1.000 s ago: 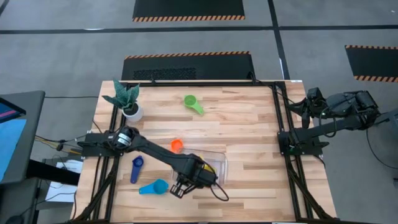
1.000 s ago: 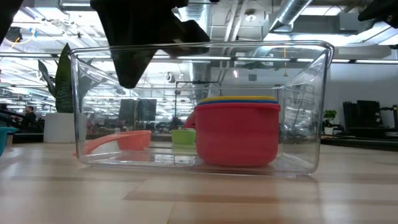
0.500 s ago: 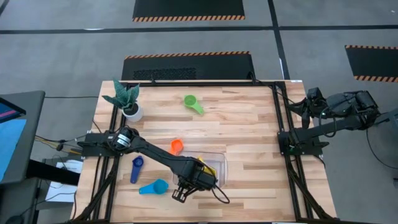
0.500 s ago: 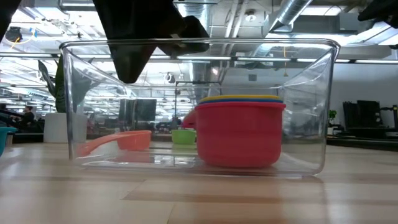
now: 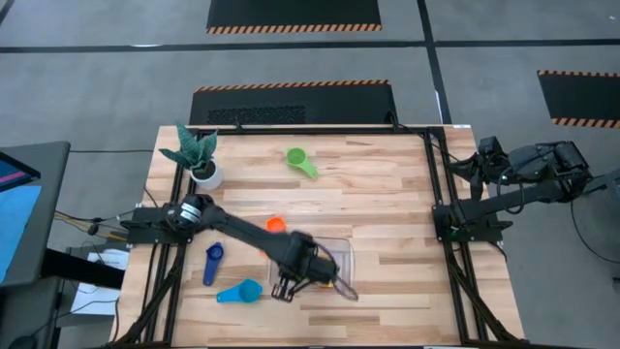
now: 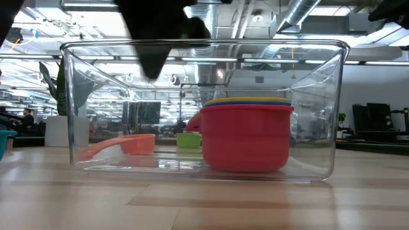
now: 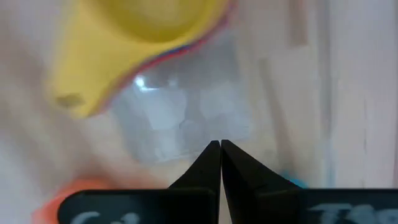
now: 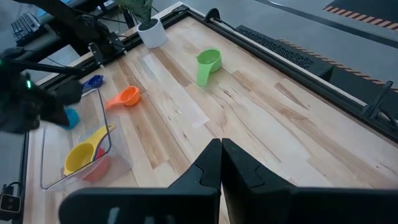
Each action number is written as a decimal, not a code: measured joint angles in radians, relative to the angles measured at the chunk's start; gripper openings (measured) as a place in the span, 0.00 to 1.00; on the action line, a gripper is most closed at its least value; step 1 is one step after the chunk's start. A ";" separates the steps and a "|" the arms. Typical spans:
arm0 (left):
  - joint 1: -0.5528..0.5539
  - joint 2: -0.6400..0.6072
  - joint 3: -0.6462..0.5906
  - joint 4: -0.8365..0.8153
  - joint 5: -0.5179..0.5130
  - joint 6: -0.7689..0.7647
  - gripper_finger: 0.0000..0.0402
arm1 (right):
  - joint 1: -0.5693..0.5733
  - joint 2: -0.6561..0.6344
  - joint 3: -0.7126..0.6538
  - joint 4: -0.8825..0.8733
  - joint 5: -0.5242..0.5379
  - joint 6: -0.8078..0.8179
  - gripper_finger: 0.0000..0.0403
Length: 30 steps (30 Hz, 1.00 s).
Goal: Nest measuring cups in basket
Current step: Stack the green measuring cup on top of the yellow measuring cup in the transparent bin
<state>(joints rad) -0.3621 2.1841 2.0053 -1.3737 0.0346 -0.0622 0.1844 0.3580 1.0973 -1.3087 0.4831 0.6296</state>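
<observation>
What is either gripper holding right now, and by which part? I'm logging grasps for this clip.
Nothing. The left gripper hangs shut and empty over the basket, whose stack is topped by the yellow cup. The right gripper waits shut and empty at the table's right edge.

We see the clear basket [image 6: 313, 115] holding nested red, blue, yellow cups [image 6: 246, 137]; orange [image 8: 128, 96], green [image 5: 299, 159], navy [image 5: 212, 260], light blue [image 5: 242, 291] cups loose.
</observation>
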 joint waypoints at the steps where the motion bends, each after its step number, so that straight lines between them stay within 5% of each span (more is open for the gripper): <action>1: 0.011 -0.017 0.010 -0.019 -0.014 0.000 0.00 | 0.000 0.000 0.000 0.000 0.000 0.000 0.06; 7: 0.083 -0.139 0.033 -0.023 -0.195 0.054 0.00 | 0.000 0.000 -0.002 0.003 0.001 0.002 0.06; 18: 0.265 -0.234 0.032 -0.022 -0.502 -0.070 0.00 | 0.000 0.001 -0.044 0.023 0.008 0.113 0.06; 23: 0.389 -0.234 0.011 0.037 -0.505 -0.039 0.00 | -0.002 0.002 -0.044 0.030 0.011 0.130 0.06; 30: 0.572 -0.215 0.001 0.094 -0.378 -0.055 0.00 | -0.003 0.002 -0.044 0.038 0.011 0.130 0.06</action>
<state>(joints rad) 0.2098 1.9688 2.0067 -1.2795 -0.3436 -0.1167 0.1818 0.3603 1.0531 -1.2709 0.4942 0.7601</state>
